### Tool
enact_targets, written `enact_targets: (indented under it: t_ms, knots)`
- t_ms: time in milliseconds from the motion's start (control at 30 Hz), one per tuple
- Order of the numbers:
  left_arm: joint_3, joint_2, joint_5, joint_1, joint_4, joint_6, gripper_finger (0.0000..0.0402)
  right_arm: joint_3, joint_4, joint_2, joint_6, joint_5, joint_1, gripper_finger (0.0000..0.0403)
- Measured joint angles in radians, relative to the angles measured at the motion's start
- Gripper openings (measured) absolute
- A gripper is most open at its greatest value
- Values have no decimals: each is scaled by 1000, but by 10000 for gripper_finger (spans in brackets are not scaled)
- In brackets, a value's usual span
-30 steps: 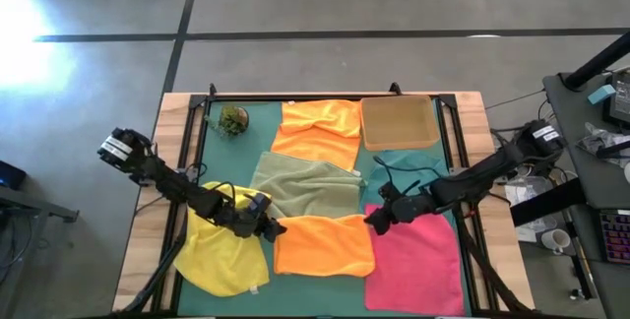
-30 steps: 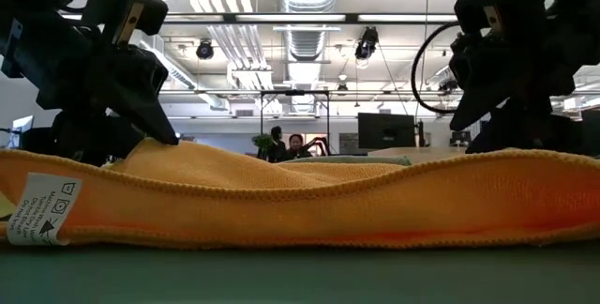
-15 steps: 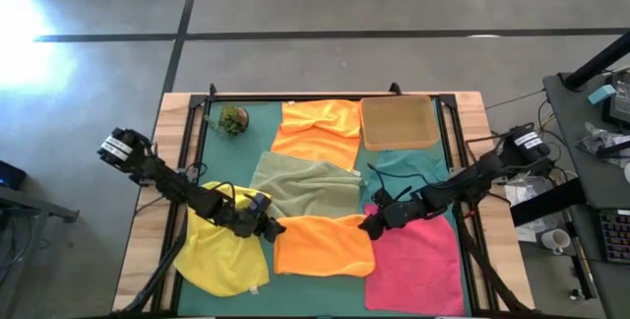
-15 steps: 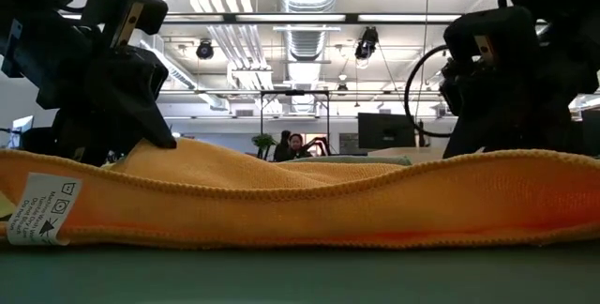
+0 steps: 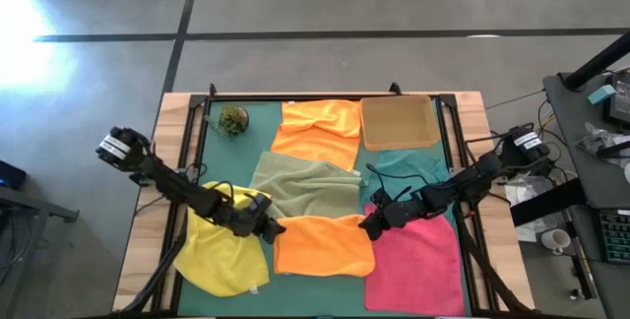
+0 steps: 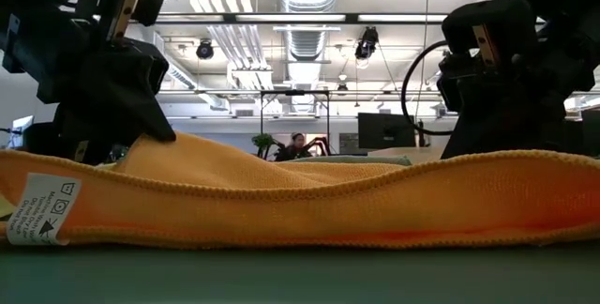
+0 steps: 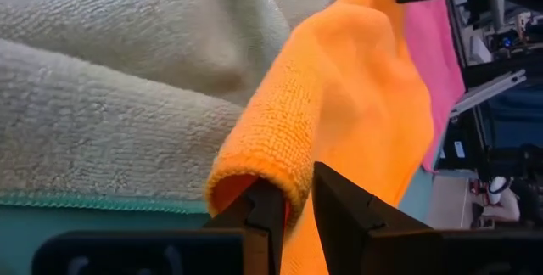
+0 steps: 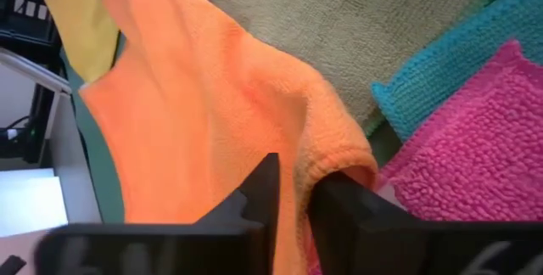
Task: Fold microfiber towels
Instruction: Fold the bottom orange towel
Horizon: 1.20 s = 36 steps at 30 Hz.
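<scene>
The left gripper (image 7: 293, 211) is clenched on one far corner of the near orange towel (image 5: 323, 244), and the right gripper (image 8: 293, 194) is pinched on the other. That towel is folded in half on the green mat (image 5: 209, 130), flanked by the yellow towel (image 5: 219, 252) and pink towel (image 5: 415, 260), with the olive towel (image 5: 305, 187) behind. Ceiling ducts (image 6: 300, 4) and a seated person (image 6: 300, 144) are seen beyond the table.

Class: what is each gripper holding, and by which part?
Both pinch the near orange towel: left gripper at one far corner, right gripper at the other.
</scene>
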Motion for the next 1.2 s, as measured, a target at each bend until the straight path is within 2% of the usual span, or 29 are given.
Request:
enact_targets:
  t_ms: [133, 433, 667, 1067, 1200]
  knots:
    - [0, -28, 10, 0, -3, 38, 44, 0, 0, 0, -13, 0, 0, 11]
    - [0, -47, 54, 0, -10, 57, 44, 0, -9, -81, -108, 1, 0, 9]
    - [0, -70, 51, 9, -100, 70, 44, 0, -159, -181, -142, 29, 0, 8]
    - [0, -77, 49, 35, -77, 69, 46, 0, -153, -188, -167, 28, 0, 8]
    - [0, -77, 49, 46, -77, 67, 66, 0, -153, -188, -168, 28, 0, 8]
